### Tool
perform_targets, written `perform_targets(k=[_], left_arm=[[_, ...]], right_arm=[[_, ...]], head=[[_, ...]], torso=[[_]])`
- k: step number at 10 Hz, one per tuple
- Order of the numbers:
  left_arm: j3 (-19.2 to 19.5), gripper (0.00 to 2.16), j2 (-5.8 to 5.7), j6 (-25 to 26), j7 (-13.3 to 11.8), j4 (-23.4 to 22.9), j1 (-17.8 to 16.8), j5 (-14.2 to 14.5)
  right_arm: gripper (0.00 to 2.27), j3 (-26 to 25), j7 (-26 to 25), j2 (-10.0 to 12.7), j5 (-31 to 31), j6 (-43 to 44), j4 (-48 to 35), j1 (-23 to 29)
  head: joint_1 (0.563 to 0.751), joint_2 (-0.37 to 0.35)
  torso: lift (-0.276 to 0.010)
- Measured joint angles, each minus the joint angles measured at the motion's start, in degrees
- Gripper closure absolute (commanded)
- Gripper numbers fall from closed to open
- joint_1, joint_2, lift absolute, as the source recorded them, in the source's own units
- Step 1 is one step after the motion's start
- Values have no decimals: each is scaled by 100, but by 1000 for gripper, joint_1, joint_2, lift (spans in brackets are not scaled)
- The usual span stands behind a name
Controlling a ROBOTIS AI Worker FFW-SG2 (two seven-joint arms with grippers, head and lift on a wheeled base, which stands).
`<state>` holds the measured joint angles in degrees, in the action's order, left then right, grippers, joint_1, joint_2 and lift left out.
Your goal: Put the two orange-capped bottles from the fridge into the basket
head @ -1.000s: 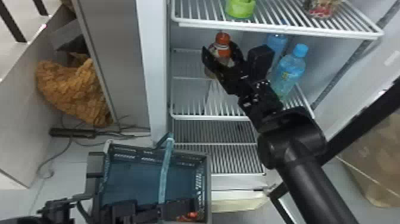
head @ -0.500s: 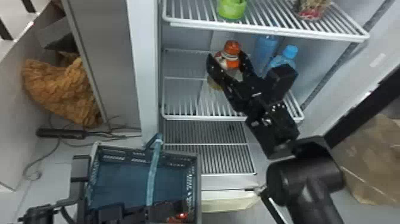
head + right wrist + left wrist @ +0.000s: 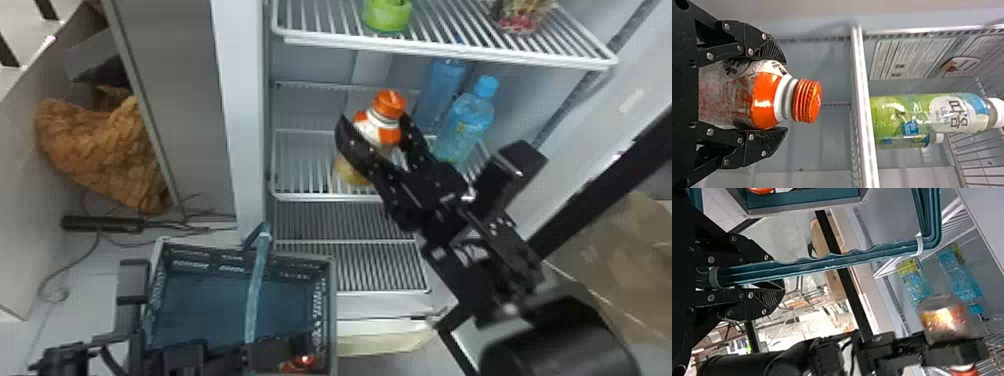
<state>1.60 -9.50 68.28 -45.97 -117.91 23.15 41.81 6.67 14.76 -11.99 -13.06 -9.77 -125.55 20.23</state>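
Observation:
My right gripper (image 3: 372,137) is shut on an orange-capped bottle (image 3: 382,125), which leans cap-up in front of the middle fridge shelf (image 3: 300,195). In the right wrist view both fingers of the right gripper (image 3: 777,96) press the sides of the bottle (image 3: 766,98), the cap beyond the tips. My left gripper (image 3: 250,350) is at the handle of the basket (image 3: 327,285). In the left wrist view the left gripper (image 3: 764,280) is shut on the teal handle (image 3: 828,262). An orange object (image 3: 299,364) lies in the basket, partly hidden.
Two blue bottles, one at the front (image 3: 465,122) and one at the back (image 3: 442,85), stand right of the right gripper. The upper shelf (image 3: 450,50) holds a green container (image 3: 387,15). The fridge's left wall (image 3: 245,125) rises behind the basket.
My right gripper has closed around the bottle, which is now more tilted and nearer the camera. The head view has shifted slightly; the left gripper stays at the basket handle.

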Motion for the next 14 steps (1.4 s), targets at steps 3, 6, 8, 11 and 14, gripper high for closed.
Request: perform_targets(k=[3,6,8,11,14], left_arm=[[34,1170,6,-36,-13,-4,31,1],[67,1170,16,-50,-17,-27,62,1],[69,1170,18,-51,-17,-28,74,1],[60,1170,19,-51,-17,-28,64,-10],[46,1170,19,-50,-17,-28,60,-10]], right_arm=[[889,-231,327,-12,-265,-832,-896,835],[889,-538,719,17,-199,-1849,-1178,1174],[889,-539,862,20,-132,-2431,-1122,1207],[889,-419,1087,-56,-282,-2963,-755,928],[889,-68,1376,-162,-603,-3201,-35,442]], head=[[695,-148],[695,-163],[695,-164],[695,-144],[695,-90]], torso=[[-235],[-235],[-235],[-235],[-235]])
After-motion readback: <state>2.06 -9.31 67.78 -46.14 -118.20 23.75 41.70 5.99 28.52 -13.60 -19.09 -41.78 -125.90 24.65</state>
